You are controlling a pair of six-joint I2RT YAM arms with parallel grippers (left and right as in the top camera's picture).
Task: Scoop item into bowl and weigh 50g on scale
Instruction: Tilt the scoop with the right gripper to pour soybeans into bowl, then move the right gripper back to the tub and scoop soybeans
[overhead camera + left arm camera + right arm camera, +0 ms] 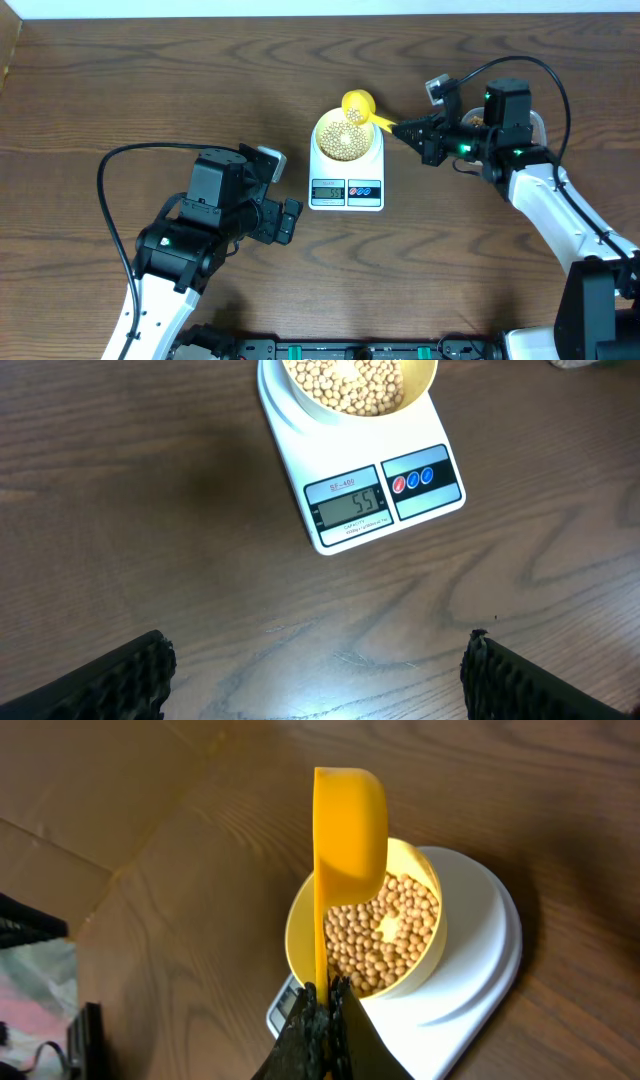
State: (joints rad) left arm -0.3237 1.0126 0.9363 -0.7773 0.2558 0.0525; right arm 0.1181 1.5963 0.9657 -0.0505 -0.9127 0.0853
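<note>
The white scale [346, 190] stands mid-table with the pale-yellow bowl [322, 128] on its platform. Tan beans [343, 140] fill the bowl. In the left wrist view the scale's display [347, 508] reads 55. My right gripper [412, 132] is shut on the handle of a yellow scoop [358, 103], whose cup hangs over the bowl's far rim. Seen from the right wrist, the scoop [350, 820] is turned on its side above the beans [390, 935], with my right gripper [325, 995] clamped on its handle. My left gripper [290, 220] hovers open left of the scale, with nothing between its fingers [130, 680].
A pale container [537, 124] sits mostly hidden behind the right arm. The left arm's black cable [110, 170] loops over the table at the left. The table's far edge [320, 15] runs along the top.
</note>
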